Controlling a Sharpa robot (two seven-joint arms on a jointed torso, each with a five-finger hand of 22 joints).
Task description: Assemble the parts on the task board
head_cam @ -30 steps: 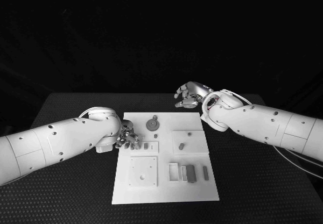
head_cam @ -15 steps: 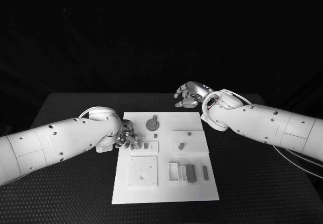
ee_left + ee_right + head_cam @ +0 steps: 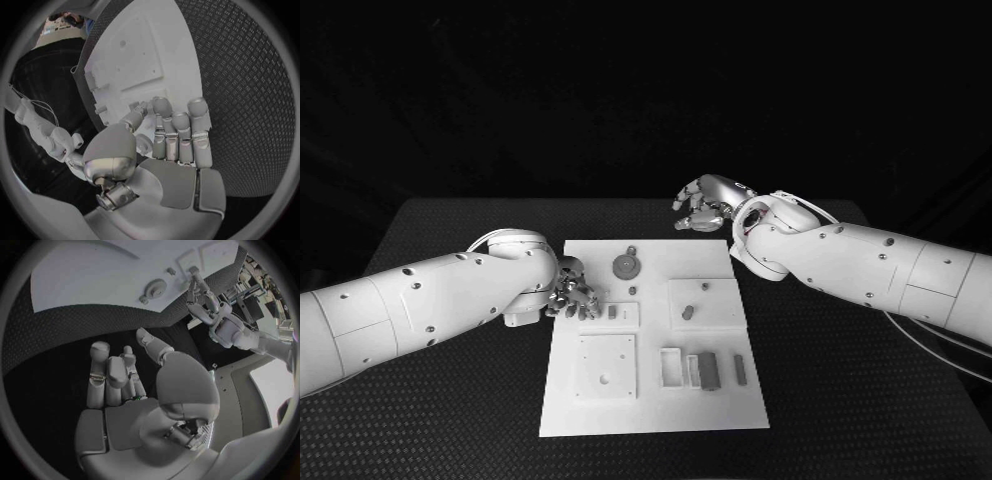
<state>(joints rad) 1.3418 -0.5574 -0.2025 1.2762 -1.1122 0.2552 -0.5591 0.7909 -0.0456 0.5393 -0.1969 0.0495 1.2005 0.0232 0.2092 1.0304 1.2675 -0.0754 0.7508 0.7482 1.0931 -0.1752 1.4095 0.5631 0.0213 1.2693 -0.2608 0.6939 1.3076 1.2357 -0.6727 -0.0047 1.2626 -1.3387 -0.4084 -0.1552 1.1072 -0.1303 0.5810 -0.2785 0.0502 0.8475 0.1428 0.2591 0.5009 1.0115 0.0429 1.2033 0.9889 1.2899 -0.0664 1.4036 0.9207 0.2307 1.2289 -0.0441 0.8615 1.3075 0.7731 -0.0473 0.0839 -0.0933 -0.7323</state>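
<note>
The white task board (image 3: 653, 400) lies in the middle of the table. My left hand (image 3: 571, 298) rests at the board's left edge, its fingers (image 3: 178, 130) stretched out side by side with nothing in them, the thumb close to two small upright parts (image 3: 603, 312). A round disc part (image 3: 629, 266) lies near the far edge, and a peg (image 3: 689, 313) stands on the right square plate. My right hand (image 3: 708, 202) hovers over the black table beyond the board's far right corner, fingers (image 3: 109, 372) curled in and holding nothing.
Two long dark parts (image 3: 721, 369) lie beside a white tray (image 3: 674, 368) at the board's near right. A square plate (image 3: 607, 367) sits at the near left. Black textured table (image 3: 444, 400) surrounds the board on all sides.
</note>
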